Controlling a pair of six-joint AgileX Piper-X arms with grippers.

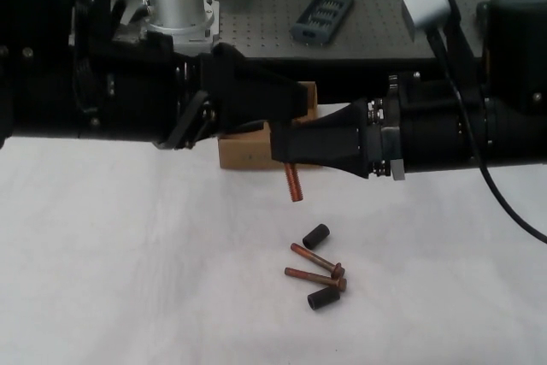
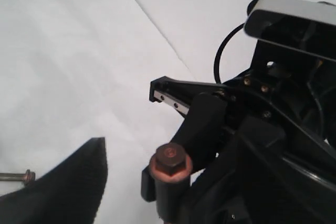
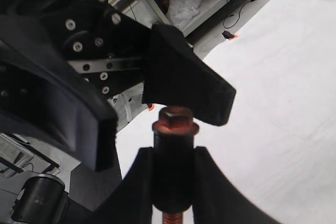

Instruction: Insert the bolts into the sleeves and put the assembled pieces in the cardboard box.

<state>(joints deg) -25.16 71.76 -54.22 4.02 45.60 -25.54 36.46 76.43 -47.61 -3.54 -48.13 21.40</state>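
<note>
My right gripper [image 1: 289, 153] is shut on a black sleeve [image 3: 173, 174] with a copper bolt [image 1: 293, 184] through it. The bolt's head [image 3: 176, 121] sits on top of the sleeve and its thread hangs below. This is held above the white cloth, in front of the cardboard box [image 1: 244, 150]. My left gripper [image 1: 256, 115] stands open right by the bolt head, its fingers [image 3: 191, 80] on either side without touching it. Two loose bolts [image 1: 314, 267] and two loose sleeves [image 1: 316, 234] lie on the cloth below.
A white cloth [image 1: 128, 279] covers the near bench. Behind it a perforated board carries a blue ridged block [image 1: 323, 11] and a silver arm base [image 1: 175, 2]. One loose bolt [image 2: 16, 177] shows beside my left finger [image 2: 73, 187].
</note>
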